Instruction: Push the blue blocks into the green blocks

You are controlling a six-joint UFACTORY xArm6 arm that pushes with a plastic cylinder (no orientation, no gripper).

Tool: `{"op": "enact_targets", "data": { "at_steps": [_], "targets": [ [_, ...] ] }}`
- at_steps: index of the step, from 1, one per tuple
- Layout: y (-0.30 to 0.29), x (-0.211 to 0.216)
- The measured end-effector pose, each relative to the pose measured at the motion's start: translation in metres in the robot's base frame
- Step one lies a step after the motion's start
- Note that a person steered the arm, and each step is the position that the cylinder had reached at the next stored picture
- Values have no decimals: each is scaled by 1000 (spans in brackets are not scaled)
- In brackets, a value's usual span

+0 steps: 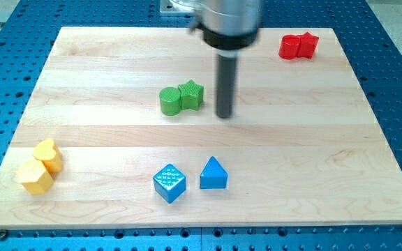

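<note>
Blue blocks sit near the view's bottom of the wooden table (117,56): a blue cube (169,183) and, just beside it on the view's right, a blue triangular block (213,173), apart from each other. Above them, near the middle, a green rounded block (169,101) touches a green star block (192,95). My tip (224,115) is moving just right of the green pair, well apart from the blue ones. No jaws exist here; the rod holds nothing.
</note>
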State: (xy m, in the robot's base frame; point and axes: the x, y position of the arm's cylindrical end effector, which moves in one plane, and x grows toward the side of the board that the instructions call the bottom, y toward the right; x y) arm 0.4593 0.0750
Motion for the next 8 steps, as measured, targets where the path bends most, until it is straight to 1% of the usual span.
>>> {"op": "enact_targets", "data": {
  "at_steps": [1,2,3,4,5,6,7,8],
  "targets": [
    [41,107],
    [-49,138],
    [-154,131],
    [-169,90],
    [-166,45],
    [-217,81],
    [-239,38],
    [-174,9]
  ]
}}
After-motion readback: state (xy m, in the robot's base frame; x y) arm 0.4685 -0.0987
